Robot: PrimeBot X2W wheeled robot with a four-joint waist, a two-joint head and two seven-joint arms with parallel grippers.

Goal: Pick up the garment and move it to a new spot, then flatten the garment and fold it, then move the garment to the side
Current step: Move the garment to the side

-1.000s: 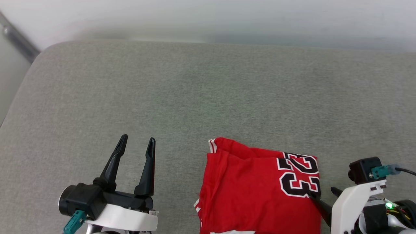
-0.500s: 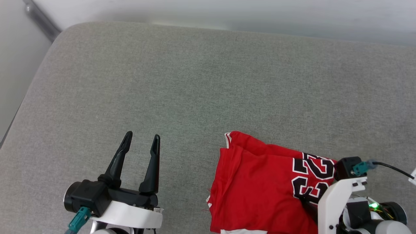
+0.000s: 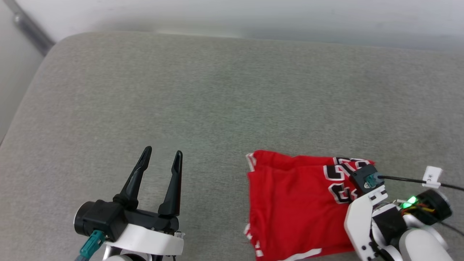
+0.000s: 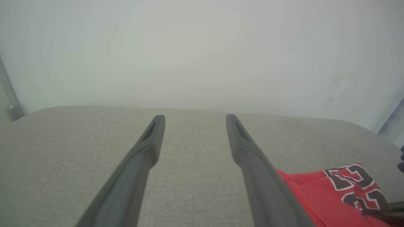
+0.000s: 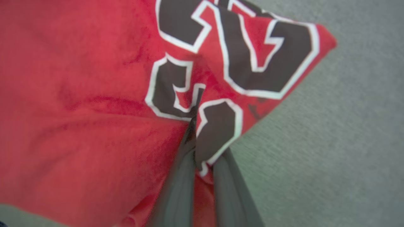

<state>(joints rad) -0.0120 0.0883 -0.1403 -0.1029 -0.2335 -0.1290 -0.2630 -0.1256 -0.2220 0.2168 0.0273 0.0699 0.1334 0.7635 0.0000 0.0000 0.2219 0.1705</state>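
The garment (image 3: 290, 206) is a folded red jersey with black, white-outlined lettering, lying on the grey cushion (image 3: 217, 101) at the lower right. My right gripper (image 5: 196, 119) is shut on the garment's edge (image 5: 217, 126), pinching a fold of fabric at the lettering. In the head view my right wrist (image 3: 366, 214) covers that corner and hides the fingers. My left gripper (image 3: 163, 150) stands open over bare cushion to the left of the garment, apart from it. The left wrist view shows the left gripper (image 4: 194, 118) holding nothing, with the garment (image 4: 318, 195) at the lower right.
The cushion ends at a rounded edge on the left (image 3: 21, 108) and at a pale wall (image 3: 232, 18) behind. A grey pipe (image 3: 29, 27) runs down the top left corner. A cable with a white tag (image 3: 431, 174) trails from my right wrist.
My right gripper has gone from open to shut on the garment's lettered edge, and its wrist has moved over that corner, bunching the fabric. The head camera has shifted. The left gripper stays open.
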